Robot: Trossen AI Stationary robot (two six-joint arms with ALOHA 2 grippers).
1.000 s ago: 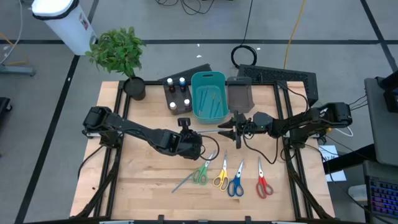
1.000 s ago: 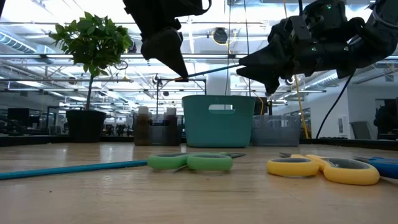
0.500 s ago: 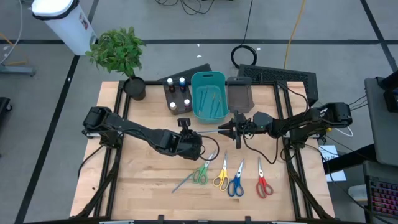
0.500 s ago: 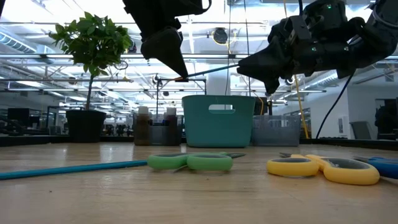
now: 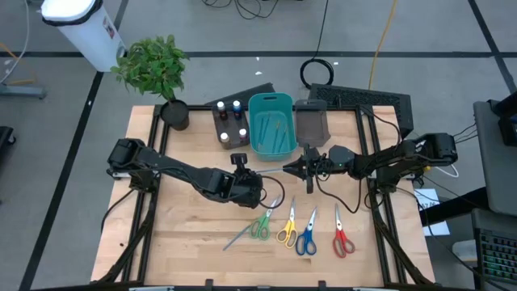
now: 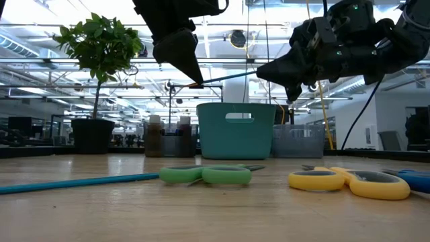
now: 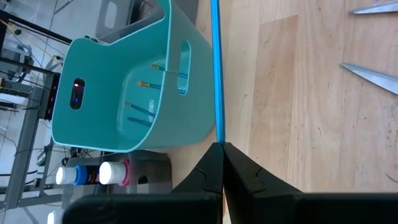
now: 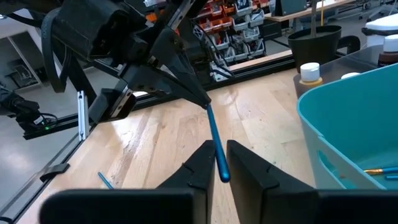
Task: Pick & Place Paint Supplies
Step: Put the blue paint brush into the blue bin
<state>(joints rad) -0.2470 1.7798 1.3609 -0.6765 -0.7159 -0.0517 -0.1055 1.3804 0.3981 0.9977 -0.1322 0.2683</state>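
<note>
A thin blue brush (image 5: 280, 170) hangs in the air between my two grippers, just on the near side of the teal bin (image 5: 271, 125). My left gripper (image 5: 263, 176) is shut on one end of it and my right gripper (image 5: 297, 168) is closing on the other. The green (image 5: 260, 226), yellow (image 5: 286, 229), blue (image 5: 306, 237) and red (image 5: 342, 238) scissors lie flat on the table nearer the front. The dark bottles (image 5: 229, 120) stand in a holder left of the bin. Several brushes (image 7: 146, 93) lie inside the bin. My left gripper pinches the brush's end (image 7: 218, 138) between its two fingertips (image 6: 196, 82). The brush runs straight on from the fingers and is clear of the table. My right gripper has the brush's other end (image 8: 217, 163) between its two fingers (image 8: 202, 163), coming level from the table's right side and along the brush. The brush is nearly level, slightly higher at this end (image 6: 254, 73).
A dark grey bin (image 5: 310, 121) stands right of the teal bin. A potted plant (image 5: 157, 69) is at the far left corner. Another blue brush (image 6: 80, 181) lies on the table by the green scissors. A keyboard (image 5: 359, 99) lies off the table's right side, near the front right corner.
</note>
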